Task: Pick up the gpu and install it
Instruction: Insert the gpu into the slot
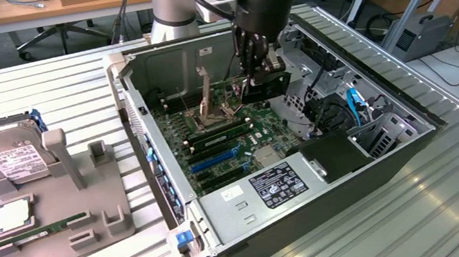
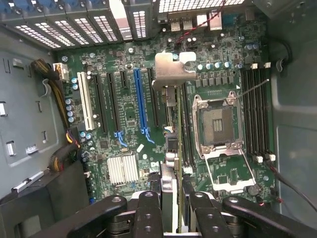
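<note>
Pick is done: gpu (image 1: 266, 89) is off the bench (image 1: 445, 195) and clenched in the gripper (image 1: 260, 76), inside the open PC case (image 1: 222, 213). Install isn't finished. The card hangs edge-down above the motherboard (image 1: 214, 149).

Wrist view: gripper (image 2: 173, 198) clamps both faces of the gpu (image 2: 171, 74), silver bracket toward the rear vents. The card lines up with the slots between the blue slot (image 2: 141, 99) and the CPU socket (image 2: 218, 121). Probably not seated, but I can't tell from here whether the edge connector touches a slot.

Pose: arm comes in from above, wrist near vertical, gripper pointing straight down into the case.
</note>
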Motion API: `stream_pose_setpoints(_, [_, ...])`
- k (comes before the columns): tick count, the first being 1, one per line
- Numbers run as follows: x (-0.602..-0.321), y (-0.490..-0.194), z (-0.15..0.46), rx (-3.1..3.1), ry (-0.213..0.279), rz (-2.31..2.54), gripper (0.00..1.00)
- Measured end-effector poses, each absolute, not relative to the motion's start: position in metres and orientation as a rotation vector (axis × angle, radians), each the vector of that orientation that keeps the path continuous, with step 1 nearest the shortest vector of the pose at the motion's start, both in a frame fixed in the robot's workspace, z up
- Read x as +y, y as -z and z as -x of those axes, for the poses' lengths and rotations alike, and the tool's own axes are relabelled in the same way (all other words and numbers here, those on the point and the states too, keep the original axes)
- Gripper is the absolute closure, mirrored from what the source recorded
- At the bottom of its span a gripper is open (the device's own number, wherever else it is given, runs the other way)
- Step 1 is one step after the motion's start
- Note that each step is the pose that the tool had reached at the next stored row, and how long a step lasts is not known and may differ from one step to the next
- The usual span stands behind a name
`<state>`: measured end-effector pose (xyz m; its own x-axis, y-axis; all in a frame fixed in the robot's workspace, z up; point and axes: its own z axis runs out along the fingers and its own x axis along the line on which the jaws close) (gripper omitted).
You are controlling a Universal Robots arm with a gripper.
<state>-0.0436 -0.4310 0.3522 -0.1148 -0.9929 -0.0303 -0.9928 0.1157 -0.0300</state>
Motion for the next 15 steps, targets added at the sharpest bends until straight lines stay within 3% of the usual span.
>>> stream_pose_setpoints(15, [-0.431, -0.3522, 0.0435, 2.265, 0.002, 2.115, 0.73])
